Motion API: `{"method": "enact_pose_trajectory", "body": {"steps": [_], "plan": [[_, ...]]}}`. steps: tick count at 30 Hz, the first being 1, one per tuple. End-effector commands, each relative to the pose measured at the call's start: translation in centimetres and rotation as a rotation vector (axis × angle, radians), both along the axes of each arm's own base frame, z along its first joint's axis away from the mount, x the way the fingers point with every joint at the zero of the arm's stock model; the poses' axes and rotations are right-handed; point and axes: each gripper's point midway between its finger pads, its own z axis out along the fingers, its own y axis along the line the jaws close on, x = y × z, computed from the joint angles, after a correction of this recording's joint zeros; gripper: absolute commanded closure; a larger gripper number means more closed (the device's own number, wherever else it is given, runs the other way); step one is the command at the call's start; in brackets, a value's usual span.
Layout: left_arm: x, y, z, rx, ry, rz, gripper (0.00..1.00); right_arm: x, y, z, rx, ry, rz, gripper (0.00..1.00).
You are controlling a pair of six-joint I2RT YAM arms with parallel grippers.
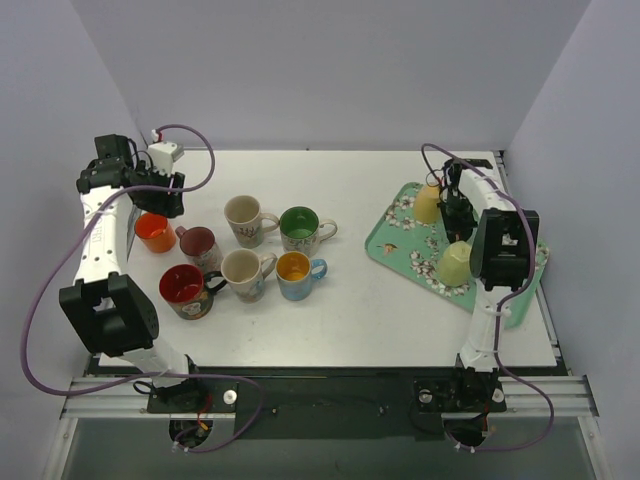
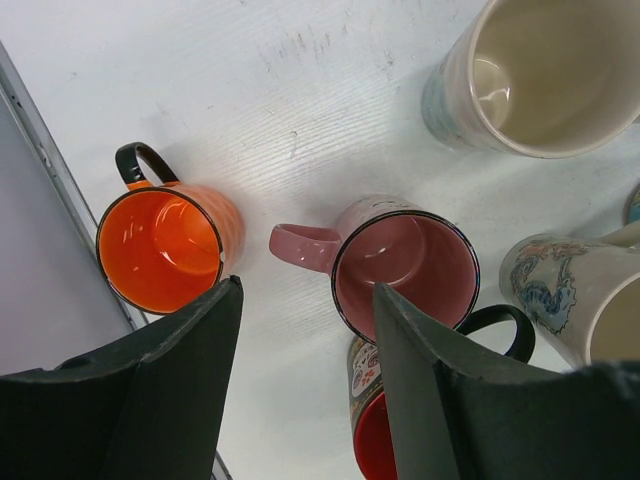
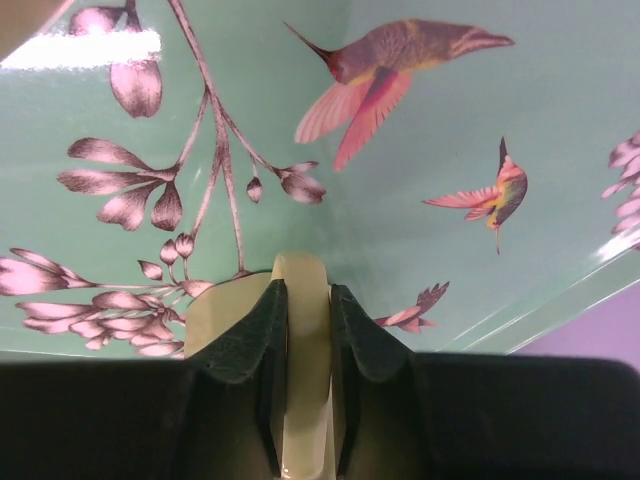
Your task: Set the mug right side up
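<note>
1. Top external: the right gripper [image 1: 457, 215] hangs over the floral tray [image 1: 385, 250]. One upside-down pale yellow mug [image 1: 428, 205] sits just to its left and a second yellow mug [image 1: 455, 265] just on its near side. It holds the near one. Lift clear of the tray before rotating.
2. Left wrist: the left gripper [image 2: 305, 290] is partly open and empty, with the orange mug [image 2: 160, 250] and pink mug [image 2: 405, 270] beneath it. Leave it out of this step.
3. Right wrist: the right gripper [image 3: 302, 290] is clamped tight on the mug's handle [image 3: 303, 400]. The hold is narrow, so roll slowly and set the base flat before releasing.
</note>
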Motion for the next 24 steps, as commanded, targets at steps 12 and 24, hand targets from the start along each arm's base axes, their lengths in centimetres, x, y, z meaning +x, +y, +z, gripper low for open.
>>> {"method": "enact_pose_trajectory", "body": {"steps": [12,24], "plan": [[-1.5,-5.5,4.7,-0.042,-0.104,-0.155,0.36,-1.5,3.6,11.3,0.167,-0.522,0.076,1.00],[-9.1,-21.8,9.6,-0.423,-0.045,-0.692,0.32,-2.0,12.1,21.7,0.379,-0.970,0.346,1.00]]}}
